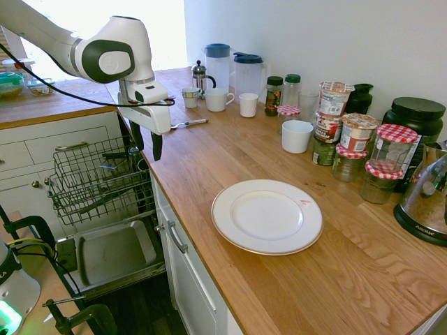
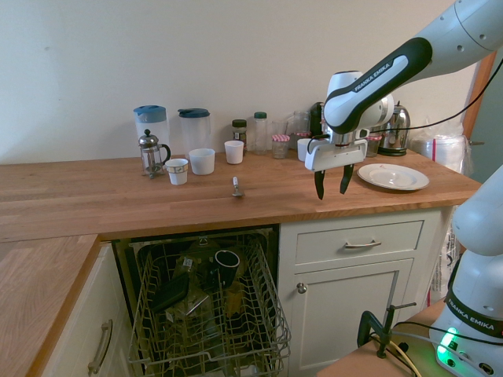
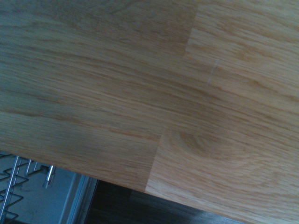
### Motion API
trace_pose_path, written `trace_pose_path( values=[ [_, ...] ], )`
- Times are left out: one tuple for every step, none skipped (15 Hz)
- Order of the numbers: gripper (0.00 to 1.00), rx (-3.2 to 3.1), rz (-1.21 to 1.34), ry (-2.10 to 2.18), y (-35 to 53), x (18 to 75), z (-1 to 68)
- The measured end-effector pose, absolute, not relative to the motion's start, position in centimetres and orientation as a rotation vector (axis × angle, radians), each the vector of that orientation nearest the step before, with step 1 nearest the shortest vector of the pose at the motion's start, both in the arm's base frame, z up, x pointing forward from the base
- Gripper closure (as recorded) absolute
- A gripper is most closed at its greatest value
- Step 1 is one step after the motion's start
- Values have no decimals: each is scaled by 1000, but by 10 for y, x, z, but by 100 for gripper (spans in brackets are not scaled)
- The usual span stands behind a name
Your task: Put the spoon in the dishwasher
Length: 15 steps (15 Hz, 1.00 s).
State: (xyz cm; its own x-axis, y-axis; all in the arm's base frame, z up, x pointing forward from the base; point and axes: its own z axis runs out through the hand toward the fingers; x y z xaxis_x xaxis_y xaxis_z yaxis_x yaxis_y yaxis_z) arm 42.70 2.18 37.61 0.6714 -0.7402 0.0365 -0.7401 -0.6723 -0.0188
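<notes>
Kitchen, pale wall, long wooden countertop [image 1: 230, 160] over white cabinets [image 2: 354, 271]. Above the counter's front edge, gripper [image 2: 332, 186] pointing straight down, fingers spread apart, nothing between them, tips clear of the wood. In the wrist view, only bare wood grain plus a sliver of wire rack at one corner.

Spoon [image 2: 236, 187] lying flat on the counter, apart from the gripper, well back from the front edge, just in front of the row of cups; in the first exterior view, spoon [image 1: 189, 123] seen past the hand, handle toward the white mug [image 1: 217, 100].

Dishwasher [image 2: 206, 302] below the counter, door [image 1: 112, 255] dropped down, dark wire rack [image 1: 98, 178] pulled out. In the rack: a dark mug [image 2: 227, 265] and several other items too tangled to tell apart.

Along the wall: small French press [image 2: 151, 153], two clear jugs with blue lids [image 2: 149, 126], small patterned cup [image 2: 178, 170], three more white cups [image 2: 233, 151], jars with green and red-checked lids [image 1: 380, 164], stacked pots [image 1: 332, 112], black-lidded tub [image 1: 415, 122], steel kettle [image 1: 429, 195] at the far end. White dinner plate [image 1: 267, 216] alone on open wood nearer the front, well apart from the spoon.
</notes>
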Motion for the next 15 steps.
trace_pose_path(
  values=[
    [0,-2870,-65,1271,22,427,376],
    [0,-2866,-69,1274,22,428,376],
    [0,-2850,-78,1294,22,430,377],
    [0,-2811,-82,1343,25,434,380],
    [0,-2752,-88,1413,32,442,385],
    [0,-2694,-102,1479,44,451,392],
    [0,-2639,-119,1543,60,462,399],
    [0,-2584,-136,1599,78,474,405],
    [0,-2545,-149,1642,94,486,410],
    [0,-2510,-176,1684,109,502,417],
    [0,-2481,-206,1718,121,519,422],
    [0,-2460,-230,1742,133,536,424],
    [0,-2445,-249,1763,144,553,424],
    [0,-2438,-259,1781,156,569,424],
    [0,-2437,-265,1790,168,585,421]
  ],
)
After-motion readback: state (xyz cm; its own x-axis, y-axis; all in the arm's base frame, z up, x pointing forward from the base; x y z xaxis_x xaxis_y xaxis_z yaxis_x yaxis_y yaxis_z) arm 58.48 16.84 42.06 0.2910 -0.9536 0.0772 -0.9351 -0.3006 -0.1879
